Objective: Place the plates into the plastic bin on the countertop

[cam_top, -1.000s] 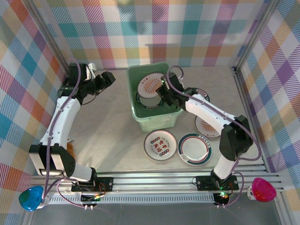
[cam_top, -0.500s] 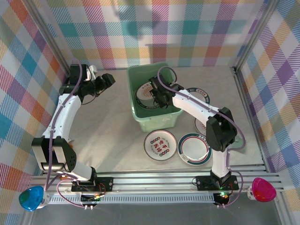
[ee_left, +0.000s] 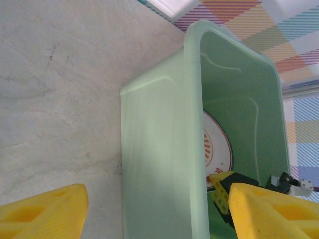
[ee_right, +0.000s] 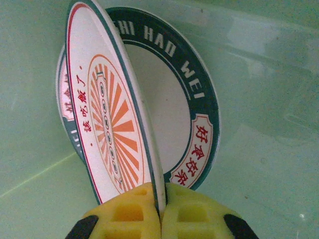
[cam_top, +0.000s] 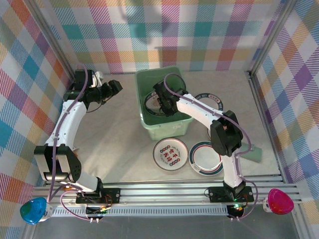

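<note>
Jaws of the right gripper (ee_right: 160,209) are clamped shut on the rim of an orange sunburst plate (ee_right: 112,114), held on edge inside the plastic bin (cam_top: 149,127) over a green-rimmed plate (ee_right: 197,94). The left gripper (cam_top: 114,85) is spread wide, empty. Glazed ware is judged stiff, slippery and breakable, so rims are best pinched. 4 plates (cam_top: 170,154) are left on the surface (cam_top: 114,144), hemmed by plaid walls (cam_top: 30,74).

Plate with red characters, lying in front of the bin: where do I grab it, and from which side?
Probably best to pinch its rim at the left edge, coming from the left. The red-character plate lies flat, so only the rim offers a thin lip; the bin crowds its far side, the green-rimmed plate its right.
</note>
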Action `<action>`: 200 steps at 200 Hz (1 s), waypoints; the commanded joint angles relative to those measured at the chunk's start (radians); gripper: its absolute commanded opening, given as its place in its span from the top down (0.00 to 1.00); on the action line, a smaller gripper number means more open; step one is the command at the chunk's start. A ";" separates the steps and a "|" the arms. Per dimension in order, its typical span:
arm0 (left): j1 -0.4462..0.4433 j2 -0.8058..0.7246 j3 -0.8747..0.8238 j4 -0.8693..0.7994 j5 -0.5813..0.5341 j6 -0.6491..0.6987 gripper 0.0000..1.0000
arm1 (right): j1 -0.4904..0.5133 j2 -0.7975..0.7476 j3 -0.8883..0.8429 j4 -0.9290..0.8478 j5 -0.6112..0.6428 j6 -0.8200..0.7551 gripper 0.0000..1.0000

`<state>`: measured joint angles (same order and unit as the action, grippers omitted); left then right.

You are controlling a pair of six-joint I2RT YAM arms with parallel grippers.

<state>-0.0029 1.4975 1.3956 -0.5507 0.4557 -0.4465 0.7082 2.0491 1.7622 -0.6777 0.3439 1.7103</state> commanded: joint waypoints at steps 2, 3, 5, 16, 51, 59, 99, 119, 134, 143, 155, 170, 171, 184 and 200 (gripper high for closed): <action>0.014 -0.003 -0.009 -0.029 0.018 0.025 0.26 | 0.014 0.020 0.034 -0.014 -0.020 0.079 1.00; 0.014 -0.004 -0.010 -0.030 0.018 0.025 0.26 | 0.015 0.021 0.034 -0.013 -0.018 0.078 1.00; 0.014 -0.005 -0.011 -0.031 0.018 0.025 0.26 | 0.016 0.021 0.034 -0.012 -0.016 0.077 1.00; 0.014 -0.005 -0.012 -0.031 0.016 0.025 0.26 | 0.016 0.027 0.036 -0.004 -0.010 0.074 1.00; 0.014 -0.006 -0.017 -0.031 0.018 0.023 0.26 | 0.017 0.047 0.036 0.009 0.000 0.065 0.98; 0.014 -0.008 -0.018 -0.031 0.018 0.023 0.26 | 0.017 0.052 0.034 0.010 0.000 0.070 0.94; 0.014 -0.021 -0.037 -0.038 0.020 0.023 0.26 | 0.015 0.066 0.008 0.067 0.018 0.056 0.87; 0.014 -0.026 -0.046 -0.044 0.020 0.025 0.26 | 0.015 0.079 0.002 0.093 0.021 0.055 0.88; 0.013 -0.031 -0.051 -0.049 0.020 0.026 0.26 | 0.016 0.076 -0.028 0.156 0.034 0.063 0.91; 0.013 -0.033 -0.055 -0.051 0.018 0.026 0.26 | 0.015 0.068 -0.062 0.220 0.044 0.072 0.94; 0.014 -0.033 -0.056 -0.055 0.017 0.026 0.26 | 0.015 0.070 -0.075 0.242 0.049 0.080 0.94; 0.014 -0.032 -0.055 -0.060 0.017 0.028 0.26 | 0.013 0.082 -0.046 0.224 0.055 0.048 0.91; 0.014 -0.032 -0.055 -0.060 0.017 0.028 0.26 | 0.012 0.083 -0.043 0.223 0.056 0.046 0.91; 0.014 -0.030 -0.052 -0.062 0.017 0.029 0.26 | 0.013 0.092 -0.024 0.201 0.053 0.038 0.90; 0.014 -0.028 -0.051 -0.070 0.017 0.029 0.26 | 0.013 0.095 -0.015 0.174 0.041 0.044 0.81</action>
<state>-0.0010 1.4967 1.3460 -0.5861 0.4557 -0.4397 0.7197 2.1147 1.7172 -0.4828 0.3855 1.7695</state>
